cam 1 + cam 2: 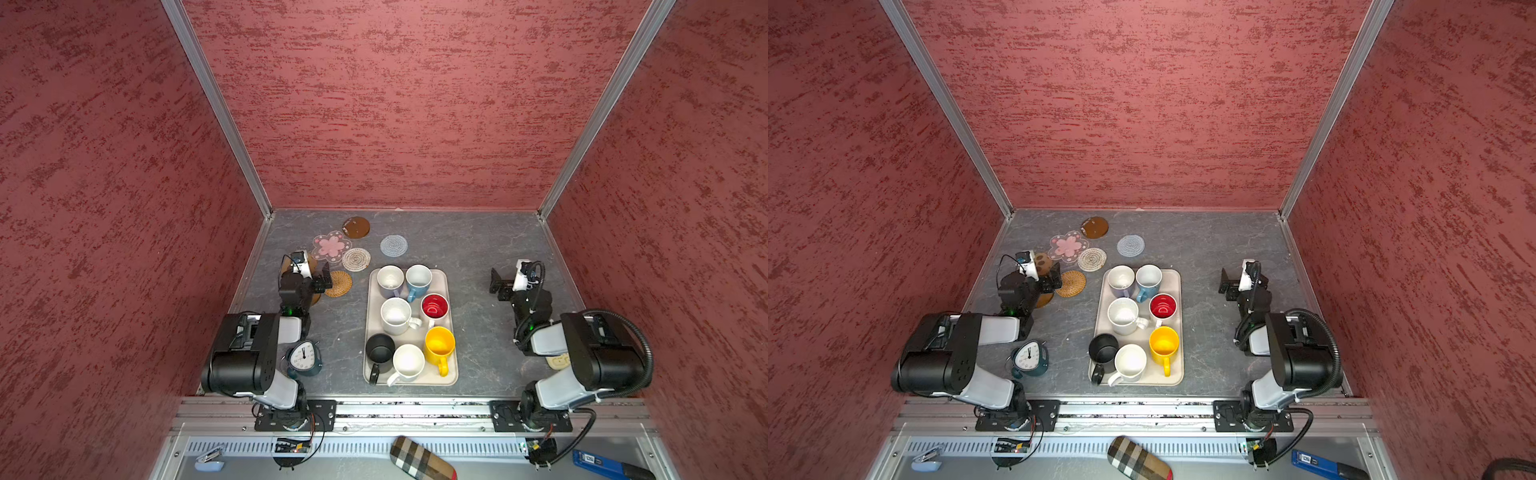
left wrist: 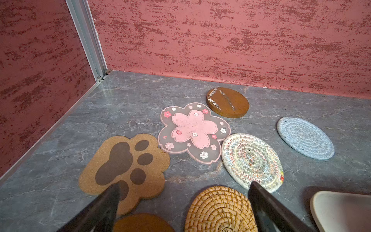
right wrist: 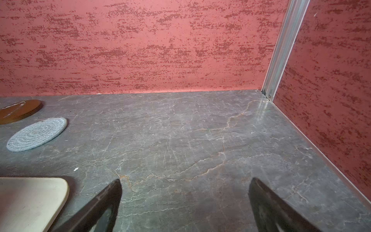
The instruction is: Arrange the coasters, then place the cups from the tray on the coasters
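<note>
- Seven cups stand upright on the tray [image 1: 434,379] in the middle of the desk [image 1: 457,249].
- At the tray's far end are the lavender-grey cup [image 1: 390,279] and the light blue cup [image 1: 418,279].
- Mid-tray are a white cup [image 1: 395,316] and the red-lined cup [image 1: 434,307].
- Nearest the robot are the black cup [image 1: 380,349], a second white cup [image 1: 408,361] and the yellow cup [image 1: 439,345].
- All seven coasters lie flat on the desk, left of the tray's far end and beyond it.
- A scuffed brown disc [image 2: 227,102] lies farthest back, with the pink flower coaster [image 2: 193,131] just beside it.
- The whitish woven coaster [image 2: 252,160] is next to the flower, and the grey-lavender round [image 2: 305,137] lies apart to the right.
- The paw coaster [image 2: 124,166], the rattan coaster [image 2: 219,211] and a second brown disc [image 2: 140,223] lie under the left arm.
- The left gripper [image 2: 184,185] is spread wide and empty, low over the gap between the paw and rattan coasters.
- The right gripper [image 3: 185,181] is also spread wide, holding nothing, over bare desk right of the tray.
- A teal alarm clock [image 1: 304,357] stands left of the tray's near end.
</note>
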Motion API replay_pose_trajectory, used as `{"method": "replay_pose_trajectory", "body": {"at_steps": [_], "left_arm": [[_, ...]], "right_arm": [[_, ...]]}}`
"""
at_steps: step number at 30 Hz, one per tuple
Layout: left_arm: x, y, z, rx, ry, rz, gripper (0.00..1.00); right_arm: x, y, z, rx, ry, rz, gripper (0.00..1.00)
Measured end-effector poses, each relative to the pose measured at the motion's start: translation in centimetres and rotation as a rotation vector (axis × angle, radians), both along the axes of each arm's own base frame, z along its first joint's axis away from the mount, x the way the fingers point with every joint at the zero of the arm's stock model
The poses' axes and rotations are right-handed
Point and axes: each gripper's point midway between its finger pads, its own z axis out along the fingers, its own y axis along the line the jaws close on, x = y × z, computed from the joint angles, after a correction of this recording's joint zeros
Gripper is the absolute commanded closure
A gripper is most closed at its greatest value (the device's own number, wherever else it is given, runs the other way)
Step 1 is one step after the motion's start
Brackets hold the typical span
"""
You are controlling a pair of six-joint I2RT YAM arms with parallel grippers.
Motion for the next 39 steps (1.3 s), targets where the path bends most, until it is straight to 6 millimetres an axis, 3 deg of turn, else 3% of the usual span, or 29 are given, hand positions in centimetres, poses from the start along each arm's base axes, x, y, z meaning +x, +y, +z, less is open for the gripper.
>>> {"method": "replay_pose_trajectory", "body": {"at_steps": [17, 26, 39], "left_arm": [[0.0, 0.0, -0.1, -0.001, 0.002, -0.003, 0.01], [0.0, -0.1, -0.1, -0.001, 0.003, -0.003, 0.01], [-0.2, 0.4, -0.2, -0.001, 0.023, 0.021, 0.01]], "right_arm": [[0.0, 0.0, 0.0, 0.001, 0.000, -0.001, 0.01], [0.0, -2.8, -0.1, 0.036, 0.006, -0.169, 0.01], [-0.2, -3.6, 0.1, 0.033, 0.010, -0.232, 0.01]]}}
